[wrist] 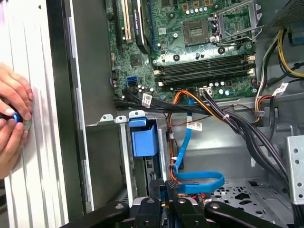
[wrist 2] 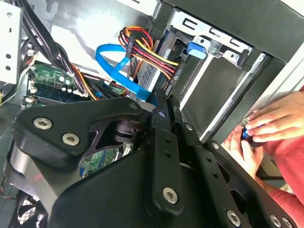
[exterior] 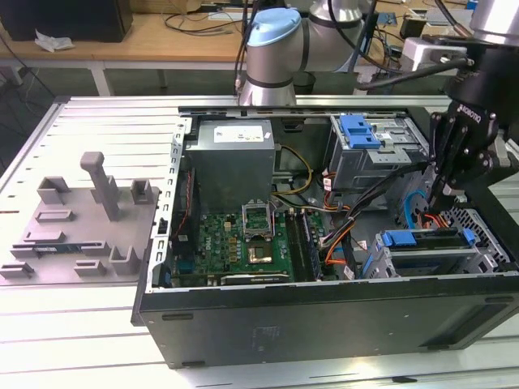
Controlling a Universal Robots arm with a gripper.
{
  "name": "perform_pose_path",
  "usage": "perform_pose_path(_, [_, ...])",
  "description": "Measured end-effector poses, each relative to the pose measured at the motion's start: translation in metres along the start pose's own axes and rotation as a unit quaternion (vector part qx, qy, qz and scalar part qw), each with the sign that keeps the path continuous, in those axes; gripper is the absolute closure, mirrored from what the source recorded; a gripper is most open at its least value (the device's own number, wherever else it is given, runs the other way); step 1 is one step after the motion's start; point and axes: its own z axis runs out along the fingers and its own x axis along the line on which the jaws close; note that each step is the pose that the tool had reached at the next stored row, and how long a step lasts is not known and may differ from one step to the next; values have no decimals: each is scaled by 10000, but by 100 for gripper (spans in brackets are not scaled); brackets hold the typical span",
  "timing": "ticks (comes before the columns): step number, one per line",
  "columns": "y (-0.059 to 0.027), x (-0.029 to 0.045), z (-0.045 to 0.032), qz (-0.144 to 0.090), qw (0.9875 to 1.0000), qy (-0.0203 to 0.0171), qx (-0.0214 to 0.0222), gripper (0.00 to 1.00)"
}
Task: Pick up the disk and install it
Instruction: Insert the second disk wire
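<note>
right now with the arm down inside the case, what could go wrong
The blue cable loops right beside the end effector, so a move could snag it or tug its plug. A person's hands are at the case's outer side close by; an outward swing might hit them. The black wire bundle also crosses nearby.

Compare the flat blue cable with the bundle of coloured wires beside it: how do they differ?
The blue cable is one flat, wide band; the wire bundle is several thin round strands. The cable is one colour; the bundle mixes red, yellow, orange and black. Both run inside the open computer case.
</note>
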Motion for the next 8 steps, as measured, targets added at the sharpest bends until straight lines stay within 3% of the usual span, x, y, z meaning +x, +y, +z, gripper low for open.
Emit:
perform_pose_path(2, [-2,32,6,1,10000,-60,11,84])
perform_pose_path(4, [-3,87,18,3,9999,-156,16,84])
perform_pose_path(8, [0,185,37,3,9996,-285,18,84])
